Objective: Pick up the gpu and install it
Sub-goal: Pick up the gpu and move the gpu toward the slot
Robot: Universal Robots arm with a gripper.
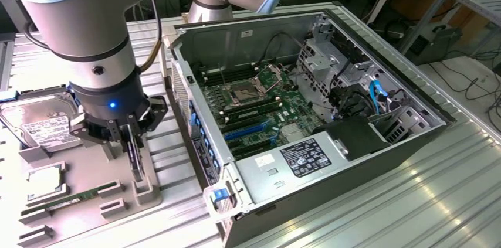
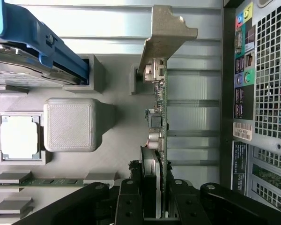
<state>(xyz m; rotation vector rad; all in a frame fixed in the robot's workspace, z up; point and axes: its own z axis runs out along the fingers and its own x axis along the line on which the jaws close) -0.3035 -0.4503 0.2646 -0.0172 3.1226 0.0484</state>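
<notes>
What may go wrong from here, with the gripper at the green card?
1. The gripper clamps the gpu far from its bracket; the card may tilt when lifted.
2. The bracket end sits in a slot of the grey holder; it may snag.
3. The computer case stands close; a swing may hit it.

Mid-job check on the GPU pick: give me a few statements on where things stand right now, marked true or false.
1. The gpu stands on edge at the tray. True.
2. The gripper is closed on the gpu. True.
3. The gpu is seated on the motherboard. False: it is at the tray, outside the computer case.
4. The hard drive lies inside the case. False: it rests on the tray, at the exterior view's left.
</notes>
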